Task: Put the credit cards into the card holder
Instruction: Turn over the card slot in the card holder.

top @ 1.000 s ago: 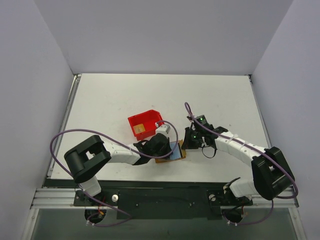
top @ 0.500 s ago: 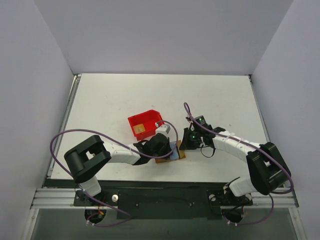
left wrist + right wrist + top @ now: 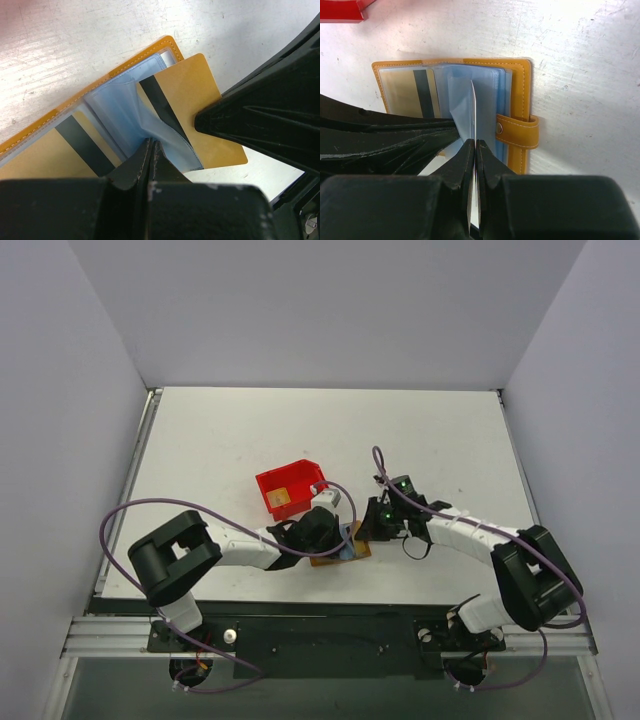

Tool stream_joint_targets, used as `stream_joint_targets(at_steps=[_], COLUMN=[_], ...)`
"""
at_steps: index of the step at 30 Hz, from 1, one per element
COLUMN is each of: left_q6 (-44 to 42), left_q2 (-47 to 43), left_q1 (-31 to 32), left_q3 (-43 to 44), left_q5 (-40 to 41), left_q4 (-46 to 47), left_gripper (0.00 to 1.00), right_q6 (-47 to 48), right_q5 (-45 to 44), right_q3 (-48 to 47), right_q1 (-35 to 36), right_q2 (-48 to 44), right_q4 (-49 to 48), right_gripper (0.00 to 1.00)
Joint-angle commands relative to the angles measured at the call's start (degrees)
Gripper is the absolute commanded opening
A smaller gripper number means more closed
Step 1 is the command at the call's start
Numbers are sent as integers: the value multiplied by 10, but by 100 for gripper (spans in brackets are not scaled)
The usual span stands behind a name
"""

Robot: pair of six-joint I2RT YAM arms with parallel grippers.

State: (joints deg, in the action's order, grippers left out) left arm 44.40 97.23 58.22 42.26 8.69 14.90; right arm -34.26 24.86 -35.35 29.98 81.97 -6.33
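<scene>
The card holder (image 3: pixel 345 552) lies open near the front edge, orange with light blue sleeves (image 3: pixel 112 107). My left gripper (image 3: pixel 151 145) is shut on one sleeve and lifts it. My right gripper (image 3: pixel 475 145) is shut on a golden credit card (image 3: pixel 195 95) with a black stripe. One corner of this card sits under the lifted sleeve, and it shows edge-on (image 3: pixel 473 107) in the right wrist view. A second credit card (image 3: pixel 402 95) rests in the holder's left pocket. In the top view both grippers, left (image 3: pixel 335 537) and right (image 3: pixel 368 527), meet over the holder.
A red bin (image 3: pixel 290 487) stands just behind the holder, with a tan card (image 3: pixel 282 498) inside. The holder's tab (image 3: pixel 520 132) points away from the bin. A purple cable loops off each arm. The table's front rail runs close below the holder.
My right gripper has edged left toward the holder with the card. The left gripper has kept its place on the sleeve.
</scene>
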Motion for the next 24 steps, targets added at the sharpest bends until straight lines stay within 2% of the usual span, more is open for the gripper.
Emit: stream_joint_targets(at_steps=[1,7,18,24], left_q6=[-10,-11,-15,-12], left_q2=[2,-4,-24,-32], left_q1=[4,3,3,3], left_q3=[-11,-6,4,0], left_q5=[12,12,18,20], left_q4=[-98,-103,-117,-116], left_gripper=[0,0,0,0], right_q6=[-21,-53,-122,-121], right_q5=[-14,-9,78,74], right_q3=[20,37,53,52], right_q1=[2,-10,-24,-23], right_q2=[-32,-59,-6,6], right_q4=[-8,-40,-147,-136], right_gripper=[0,0,0,0])
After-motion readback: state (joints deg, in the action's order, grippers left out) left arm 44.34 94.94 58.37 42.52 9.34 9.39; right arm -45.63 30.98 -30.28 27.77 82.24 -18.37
